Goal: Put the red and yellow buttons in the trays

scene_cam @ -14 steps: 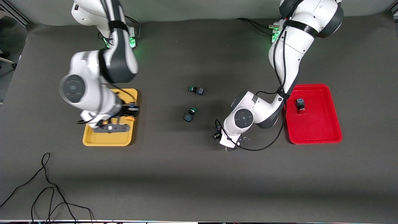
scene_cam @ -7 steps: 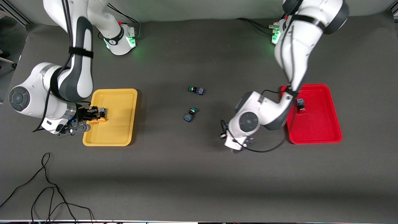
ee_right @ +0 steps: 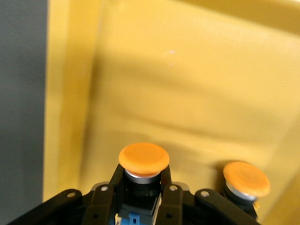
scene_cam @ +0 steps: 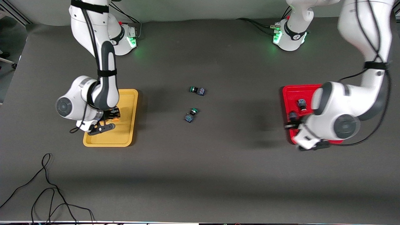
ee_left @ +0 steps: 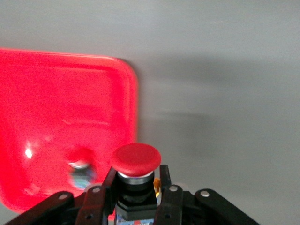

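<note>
My left gripper (ee_left: 137,177) is shut on a red-capped button (ee_left: 136,160) and holds it over the edge of the red tray (ee_left: 56,98) near a corner. Another red-capped button (scene_cam: 302,104) lies in that tray (scene_cam: 315,89); it also shows in the left wrist view (ee_left: 80,165). My right gripper (ee_right: 143,180) is shut on an orange-yellow-capped button (ee_right: 143,160) over the yellow tray (ee_right: 197,79). A second orange-yellow button (ee_right: 246,179) lies in that tray beside it. In the front view the held button's cap (scene_cam: 115,119) shows over the yellow tray (scene_cam: 126,137).
Two green-capped buttons lie on the dark table between the trays, one (scene_cam: 197,90) farther from the front camera than the other (scene_cam: 191,114). A loose black cable (scene_cam: 47,187) lies near the table's front edge toward the right arm's end.
The left arm has swung from the middle of the table to over the red tray with the red button. The right gripper has shifted over the yellow tray with its yellow button.
</note>
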